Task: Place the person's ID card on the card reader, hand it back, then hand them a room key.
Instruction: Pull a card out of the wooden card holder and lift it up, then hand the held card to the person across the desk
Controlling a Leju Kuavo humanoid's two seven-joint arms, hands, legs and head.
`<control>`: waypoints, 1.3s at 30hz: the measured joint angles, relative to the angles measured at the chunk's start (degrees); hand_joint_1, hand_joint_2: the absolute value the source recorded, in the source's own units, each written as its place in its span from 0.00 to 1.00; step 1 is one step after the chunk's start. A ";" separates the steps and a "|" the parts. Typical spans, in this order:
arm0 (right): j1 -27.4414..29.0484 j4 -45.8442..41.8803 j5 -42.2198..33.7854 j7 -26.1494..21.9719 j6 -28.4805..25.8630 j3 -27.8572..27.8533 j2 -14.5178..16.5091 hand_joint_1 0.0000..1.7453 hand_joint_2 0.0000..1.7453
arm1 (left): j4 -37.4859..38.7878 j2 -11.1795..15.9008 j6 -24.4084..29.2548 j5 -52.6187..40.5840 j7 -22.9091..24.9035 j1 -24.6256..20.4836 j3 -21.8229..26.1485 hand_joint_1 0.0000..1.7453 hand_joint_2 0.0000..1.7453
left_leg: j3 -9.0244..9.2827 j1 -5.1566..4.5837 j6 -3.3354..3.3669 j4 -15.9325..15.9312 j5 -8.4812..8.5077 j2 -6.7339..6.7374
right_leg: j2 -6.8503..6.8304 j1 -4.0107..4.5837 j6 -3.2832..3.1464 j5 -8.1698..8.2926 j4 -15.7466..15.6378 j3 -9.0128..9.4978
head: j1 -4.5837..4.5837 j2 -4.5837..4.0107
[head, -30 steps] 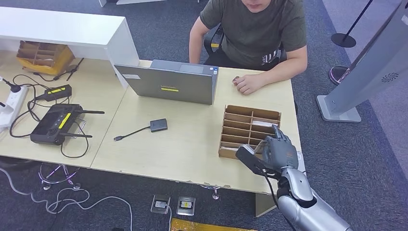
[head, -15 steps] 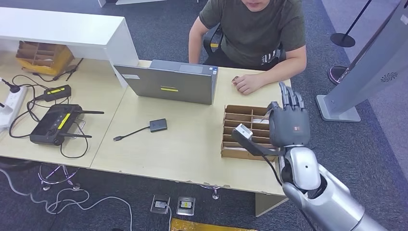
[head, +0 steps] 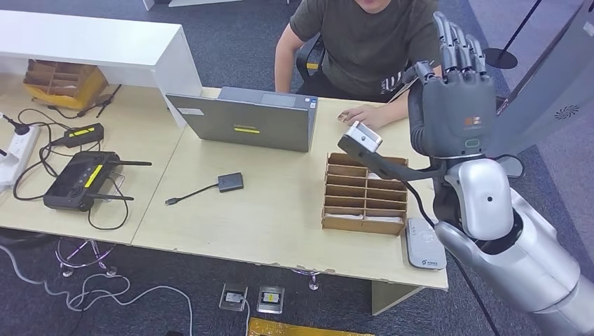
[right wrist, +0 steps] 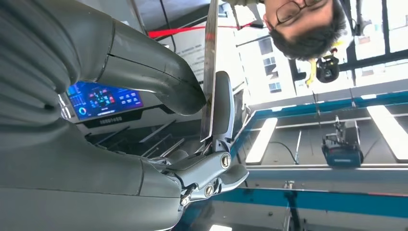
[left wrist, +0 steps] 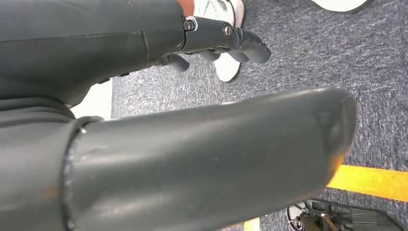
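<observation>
White flat card reader [head: 424, 245] lies bare on the surface below the raised right hand [head: 448, 105]; fingers [right wrist: 222, 108] and thumb pinch a thin card [right wrist: 210, 72] edge-on, probably the room key, offered toward the seated person [head: 371, 42].

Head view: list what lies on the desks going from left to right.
Power strip → black remote controller → small black adapter → grey laptop → cardboard sorting tray → white card reader.

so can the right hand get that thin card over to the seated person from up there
Probably yes: the right hand, pinching the thin card, is raised near the seated person in the dark green shirt, with nothing between them.
</observation>
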 joint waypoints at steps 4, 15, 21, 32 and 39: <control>-0.06 2.27 -0.40 -0.16 -1.35 1.26 0.89 1.00 1.00 | -0.01 -0.15 0.09 0.08 0.00 -0.03 -0.06 0.00 0.00 | -0.01 0.01 0.00 0.00 0.00 0.00 | 0.00 0.00 0.00 0.00 0.00 -0.01 | 0.00 0.00; -0.72 9.52 -4.82 -0.34 2.46 4.27 3.43 1.00 1.00 | 0.00 -0.33 0.00 -0.01 0.00 -0.26 -0.55 0.00 0.00 | -0.02 0.01 0.00 0.00 0.00 -0.01 | -0.01 0.00 0.00 0.00 0.01 0.00 | 0.00 0.00; -2.72 14.53 -6.14 -0.34 4.62 5.09 5.03 1.00 1.00 | 0.00 -0.40 -0.21 -0.02 0.02 -0.40 -1.04 0.00 0.00 | -0.03 0.00 0.00 0.00 0.00 -0.01 | -0.01 0.00 0.00 0.00 0.01 -0.01 | 0.00 0.00; -6.31 25.58 -7.23 -0.87 4.13 6.65 9.81 1.00 1.00 | 0.00 -0.54 0.36 1.22 0.02 -0.34 -1.08 0.00 0.00 | -0.03 0.01 -0.01 0.00 0.01 -0.05 | -0.03 0.01 0.00 0.00 0.01 -0.02 | 0.01 0.00; -6.72 28.26 -7.23 -0.89 4.06 6.78 11.04 1.00 1.00 | 0.00 -0.56 0.39 1.27 0.02 -0.31 -1.08 0.00 0.00 | -0.03 0.01 -0.01 0.00 0.01 -0.05 | -0.03 0.01 0.00 0.00 0.00 -0.02 | 0.01 0.00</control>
